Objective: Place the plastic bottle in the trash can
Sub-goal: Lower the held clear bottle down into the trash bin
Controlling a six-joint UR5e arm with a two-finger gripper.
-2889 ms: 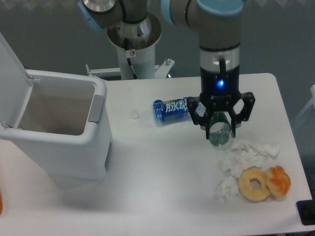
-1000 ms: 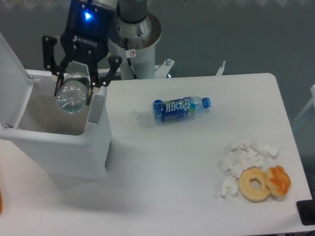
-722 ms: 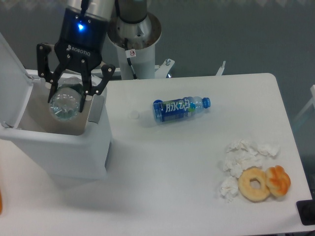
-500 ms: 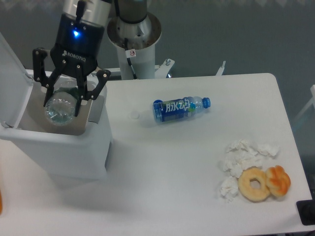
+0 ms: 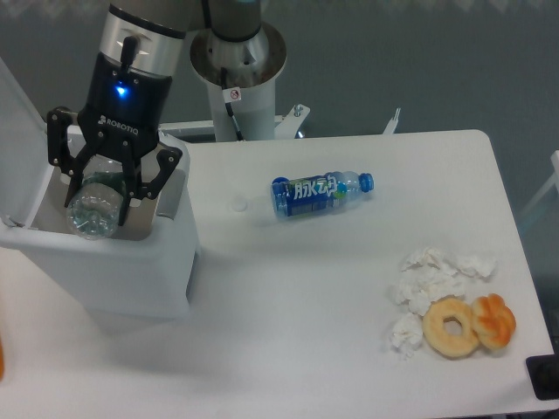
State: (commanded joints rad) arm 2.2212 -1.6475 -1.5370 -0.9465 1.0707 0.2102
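Trash can (image 5: pixel 105 262) stands open at the left of the table (image 5: pixel 349 349), its lid tipped up and back against the left edge of view, its grey side tab facing right toward the bare middle of the tabletop. Over the last half second the arm has carried the gripper (image 5: pixel 98 196) a little further left and lower, so that the plastic bottle (image 5: pixel 93 209) now sits deeper inside the can's opening than it did, its ribbed base turned toward the camera and lying just above the near rim.

Room is tight on the left: the raised lid stands close beside the left finger, and the right finger hangs just inside the can's right wall by the grey tab. To the right of the can the tabletop lies open as far as the blue-labelled bottle (image 5: pixel 321 194), which rests on its side near the middle, cap pointing right. Further right and nearer, well apart from the can, lie crumpled tissues (image 5: pixel 432 279) with a doughnut (image 5: pixel 452 327) touching them at their near edge; a smaller orange pastry (image 5: pixel 495 320) lies against its right side.

Fingers (image 5: pixel 148 175) are spread only as far as the bottle's width and clasp it from both sides, with the bottle tilted between them. Whether the bottle touches the inside of the can cannot be told.
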